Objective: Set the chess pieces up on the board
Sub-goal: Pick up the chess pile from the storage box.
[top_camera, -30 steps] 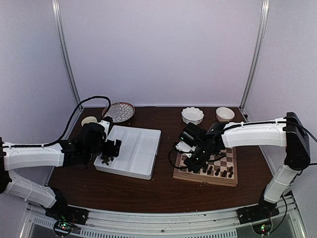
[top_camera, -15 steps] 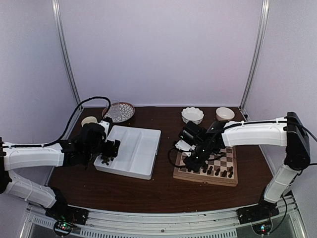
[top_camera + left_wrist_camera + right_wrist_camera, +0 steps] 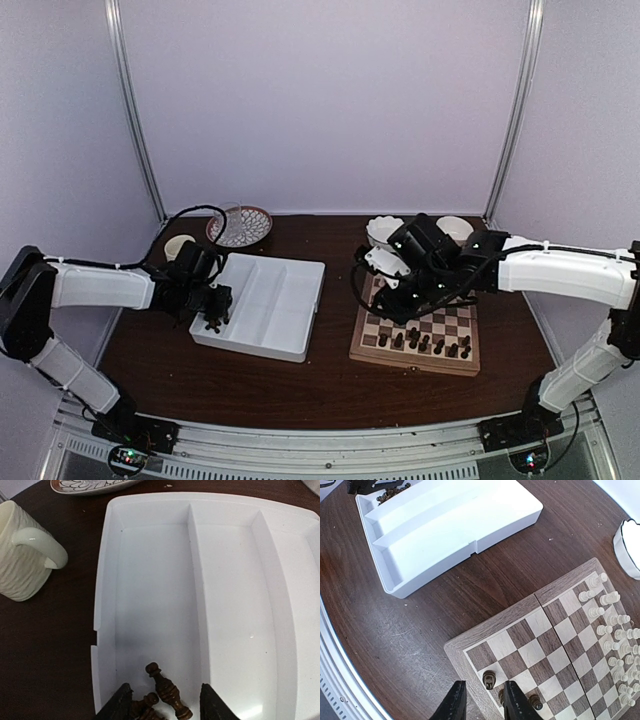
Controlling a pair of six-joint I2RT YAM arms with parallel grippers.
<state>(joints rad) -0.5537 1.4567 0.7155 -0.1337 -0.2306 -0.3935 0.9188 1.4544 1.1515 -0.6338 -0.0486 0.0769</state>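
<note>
Left wrist: left gripper (image 3: 165, 700) jaws apart, straddling loose chess pieces (image 3: 165, 687) in white tray (image 3: 235, 605), left compartment. Right gripper (image 3: 483, 695) slightly parted, empty, over board (image 3: 532, 652) corner.

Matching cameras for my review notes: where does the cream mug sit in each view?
Top external: cream mug at far left, off the white tray's far corner.
Left wrist: upper left, beside the tray's left wall.
Right wrist: not in view.
Shared landmark: the white tray, upper left in the right wrist view.
</note>
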